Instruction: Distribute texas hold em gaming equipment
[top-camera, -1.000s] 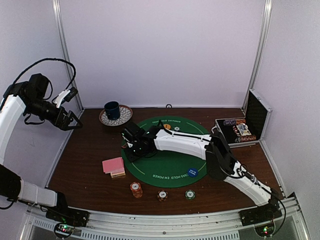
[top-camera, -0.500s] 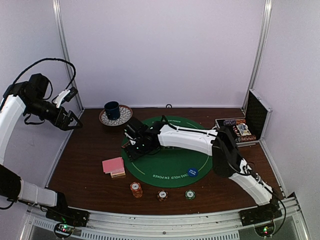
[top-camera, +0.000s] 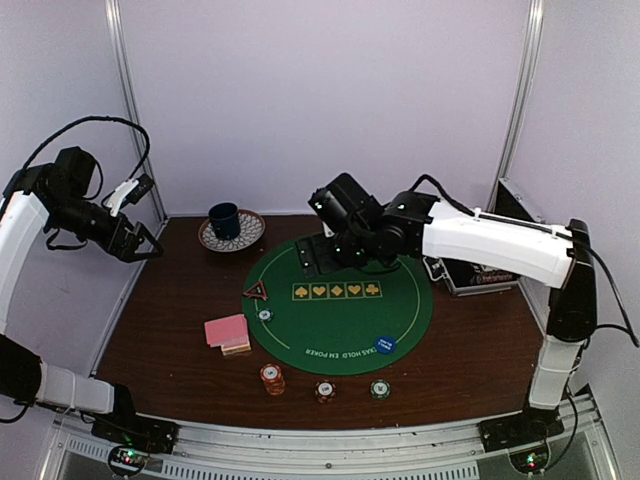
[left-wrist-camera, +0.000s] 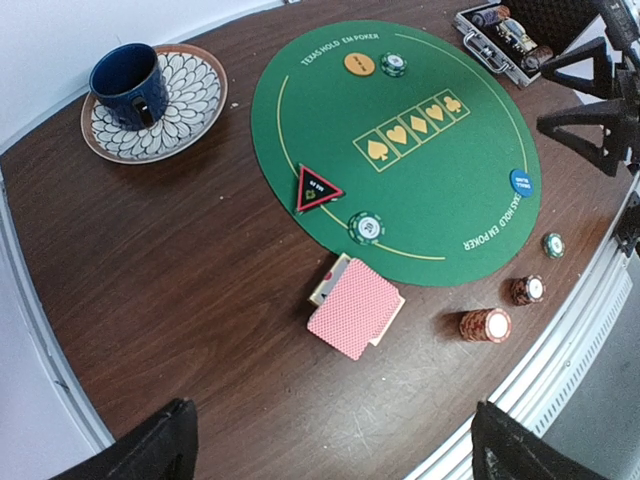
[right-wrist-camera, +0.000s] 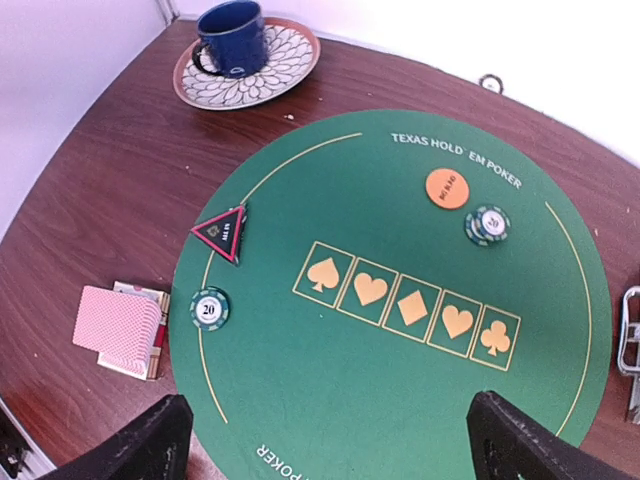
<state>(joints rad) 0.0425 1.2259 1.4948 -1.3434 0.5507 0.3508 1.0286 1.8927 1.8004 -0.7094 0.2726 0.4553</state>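
Observation:
The round green mat (top-camera: 340, 320) carries a black-red triangular marker (top-camera: 256, 291) and a green chip (top-camera: 264, 314) at its left edge. A blue button (top-camera: 385, 345) lies at its front. In the right wrist view an orange button (right-wrist-camera: 447, 187) and another green chip (right-wrist-camera: 487, 224) lie at the mat's far side. Pink-backed cards (top-camera: 228, 332) rest on the table left of the mat. My right gripper (top-camera: 318, 252) hovers open above the mat's back, holding nothing. My left gripper (top-camera: 140, 245) hangs open high at the far left, empty.
An orange chip stack (top-camera: 272, 378), a red chip (top-camera: 325, 390) and a green chip (top-camera: 380, 389) line the table's front edge. A dark blue cup (top-camera: 224, 220) stands on its patterned saucer (top-camera: 248, 234) at the back left. The open metal case (top-camera: 480, 262) sits at the right.
My right gripper has opened, risen and pulled back from the mat's left edge toward the back. The triangular marker and the green chip beside it now lie uncovered. The left arm is unmoved.

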